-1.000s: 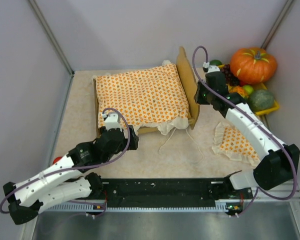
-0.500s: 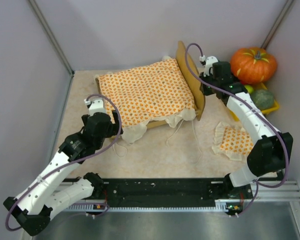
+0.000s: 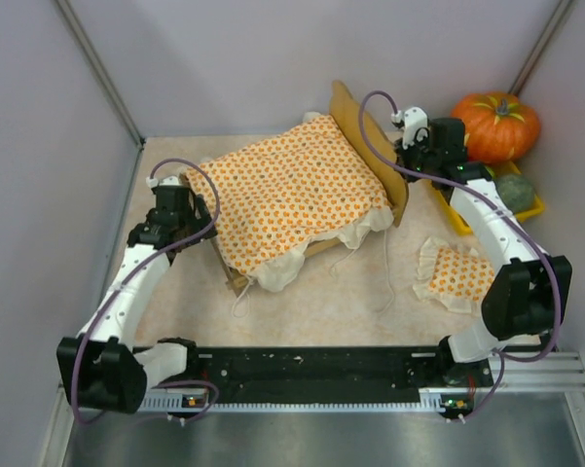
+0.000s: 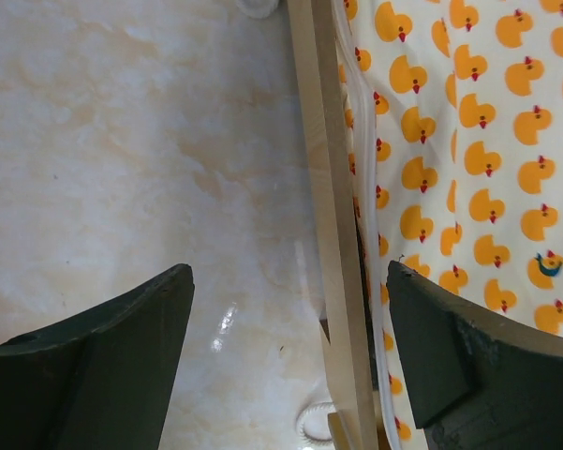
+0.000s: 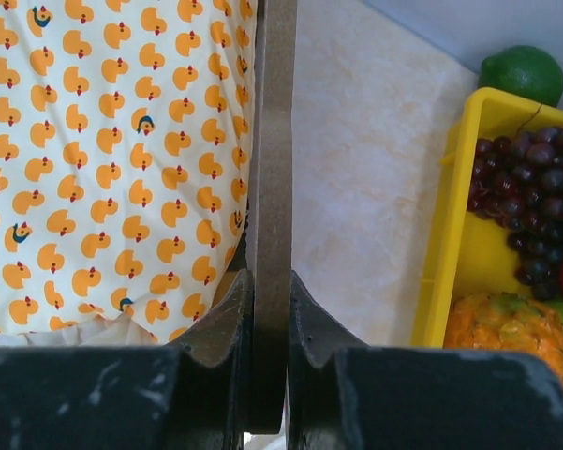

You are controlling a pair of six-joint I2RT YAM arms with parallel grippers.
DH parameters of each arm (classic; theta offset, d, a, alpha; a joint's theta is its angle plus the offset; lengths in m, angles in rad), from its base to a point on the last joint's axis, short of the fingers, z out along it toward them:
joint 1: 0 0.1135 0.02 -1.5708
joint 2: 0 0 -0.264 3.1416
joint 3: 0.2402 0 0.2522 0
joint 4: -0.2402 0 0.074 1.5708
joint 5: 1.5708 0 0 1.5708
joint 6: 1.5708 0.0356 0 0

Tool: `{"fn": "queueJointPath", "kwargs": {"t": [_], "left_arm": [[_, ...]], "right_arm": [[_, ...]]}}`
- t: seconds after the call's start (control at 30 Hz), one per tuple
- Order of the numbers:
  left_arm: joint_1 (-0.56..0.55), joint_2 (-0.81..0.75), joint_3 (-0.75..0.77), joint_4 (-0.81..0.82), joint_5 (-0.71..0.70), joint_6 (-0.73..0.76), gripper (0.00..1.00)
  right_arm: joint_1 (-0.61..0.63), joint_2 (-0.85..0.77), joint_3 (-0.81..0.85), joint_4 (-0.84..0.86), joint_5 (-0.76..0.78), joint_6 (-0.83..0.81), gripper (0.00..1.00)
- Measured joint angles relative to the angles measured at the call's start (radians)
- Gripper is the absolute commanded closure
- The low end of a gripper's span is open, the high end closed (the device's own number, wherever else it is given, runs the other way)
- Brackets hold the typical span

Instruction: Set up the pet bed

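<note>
The pet bed (image 3: 370,146) lies askew on the table, its tall plywood headboard at the back right. An orange-dotted bedspread (image 3: 292,195) covers it and hangs over the near side. My right gripper (image 3: 407,165) is shut on the headboard's edge (image 5: 274,141), which runs straight up between its jaws (image 5: 270,309). My left gripper (image 3: 188,216) hangs at the bed's left end, open (image 4: 290,347). It straddles the light-wood side rail (image 4: 330,216), which stands nearer the right finger, touching neither. The bedspread (image 4: 468,141) lies just beyond the rail.
A small orange-dotted pillow (image 3: 457,274) lies on the table at the right, in front of the right arm. A yellow tray (image 3: 537,208) of fruit with grapes (image 5: 534,187) and a pumpkin (image 3: 494,125) stand at the back right, close behind the right gripper.
The bed has turned, its headboard end swinging back and left. The right gripper closed on the headboard. The left arm moved from the bed's near side to its left end.
</note>
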Motion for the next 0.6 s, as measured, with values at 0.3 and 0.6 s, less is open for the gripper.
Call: {"fn": "queueJointPath", "kwargs": {"t": [0.3, 0.6], "left_arm": [[0.022, -0.029, 0.003, 0.010, 0.092, 0.003, 0.01], [0.022, -0.205, 0.036, -0.039, 0.084, 0.022, 0.01]], "right_arm": [[0.002, 0.000, 0.058, 0.209, 0.097, -0.074, 0.08], [0.126, -0.369, 0.050, 0.018, 0.327, 0.380, 0.04]]}}
